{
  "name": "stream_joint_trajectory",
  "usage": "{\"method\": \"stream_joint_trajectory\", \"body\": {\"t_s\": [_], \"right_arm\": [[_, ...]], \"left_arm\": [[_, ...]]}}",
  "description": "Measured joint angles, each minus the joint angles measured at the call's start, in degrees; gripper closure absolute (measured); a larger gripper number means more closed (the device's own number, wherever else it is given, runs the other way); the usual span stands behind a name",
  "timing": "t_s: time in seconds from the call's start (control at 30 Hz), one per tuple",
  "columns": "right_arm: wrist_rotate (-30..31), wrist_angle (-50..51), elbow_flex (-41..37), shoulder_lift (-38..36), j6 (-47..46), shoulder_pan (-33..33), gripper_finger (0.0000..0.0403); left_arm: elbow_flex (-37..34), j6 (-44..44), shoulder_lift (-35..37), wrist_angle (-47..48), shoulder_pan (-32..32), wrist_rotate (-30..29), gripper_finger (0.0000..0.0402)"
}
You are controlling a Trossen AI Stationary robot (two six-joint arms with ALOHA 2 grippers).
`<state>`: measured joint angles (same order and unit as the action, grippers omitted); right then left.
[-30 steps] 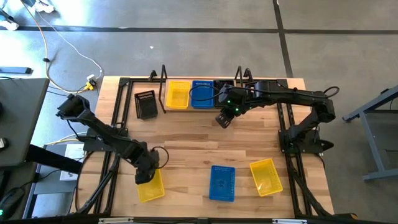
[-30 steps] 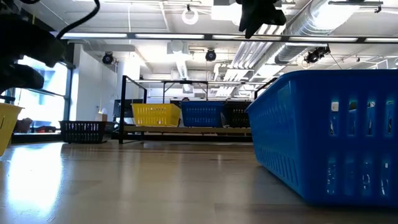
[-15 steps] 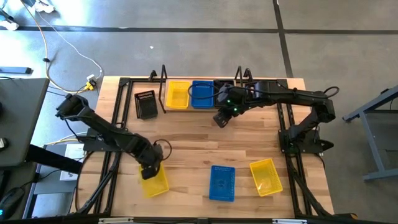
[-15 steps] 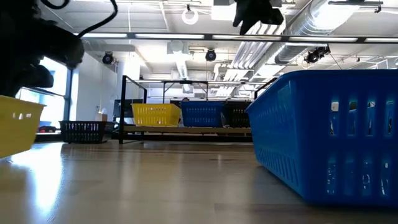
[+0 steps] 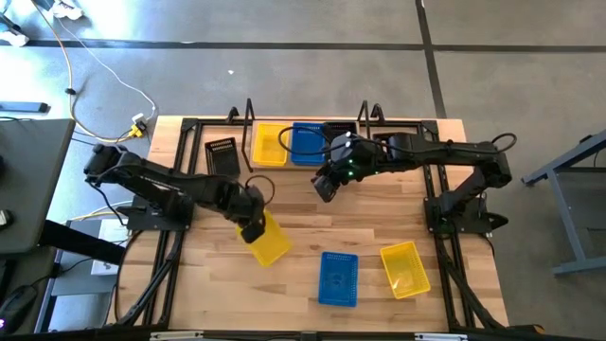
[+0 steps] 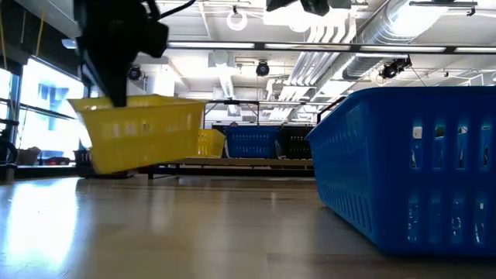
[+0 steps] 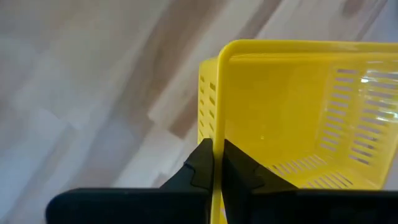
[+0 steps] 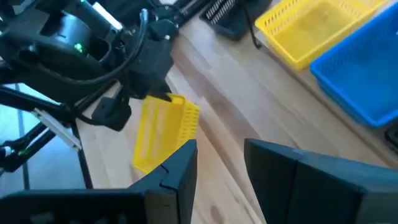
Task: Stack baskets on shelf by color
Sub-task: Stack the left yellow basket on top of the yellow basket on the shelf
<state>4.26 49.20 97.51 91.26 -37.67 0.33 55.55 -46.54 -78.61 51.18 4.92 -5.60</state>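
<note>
My left gripper is shut on a yellow basket, which hangs above the table left of its middle. My right gripper hovers open in front of the shelf, nothing between its fingers. A yellow basket, a blue basket and a black basket, partly hidden by the right arm, stand side by side on the shelf at the far edge. My left gripper pinches one side wall of the yellow basket at its rim, one finger inside the basket and one outside. The fingers come from above, pointing down. The basket hangs below them, slightly tilted and lifted clear of the table.
A black basket stands on the table left of the shelf. A blue basket and a yellow basket lie near the front edge, right of the middle. The blue one fills the right of the low view.
My left gripper has carried the yellow basket up from the near left corner toward the table's middle. The basket is now clear of the table. My right gripper has drifted a little toward the left, away from the shelf.
</note>
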Motion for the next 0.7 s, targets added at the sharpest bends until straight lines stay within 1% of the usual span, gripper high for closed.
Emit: {"method": "stream_joint_trajectory", "body": {"t_s": [0.13,0.27,0.47,0.7], "right_arm": [[2.9,-0.8,0.0,0.0,0.1,1.0,0.0285],[6.1,-0.9,0.0,0.5,1.2,2.2,0.0285],[6.5,-1.0,0.0,4.0,5.9,3.5,0.0285],[6.7,-0.9,0.0,7.8,6.7,3.5,0.0285]], "left_arm": [[3.3,2.1,0.0,0.2,-2.6,-2.8,0.0399],[6.3,2.2,0.0,0.5,-5.2,-7.3,0.04],[9.6,3.6,0.0,0.4,-8.2,-11.7,0.04],[13.1,6.6,0.0,0.3,-10.7,-12.6,0.04]]}}
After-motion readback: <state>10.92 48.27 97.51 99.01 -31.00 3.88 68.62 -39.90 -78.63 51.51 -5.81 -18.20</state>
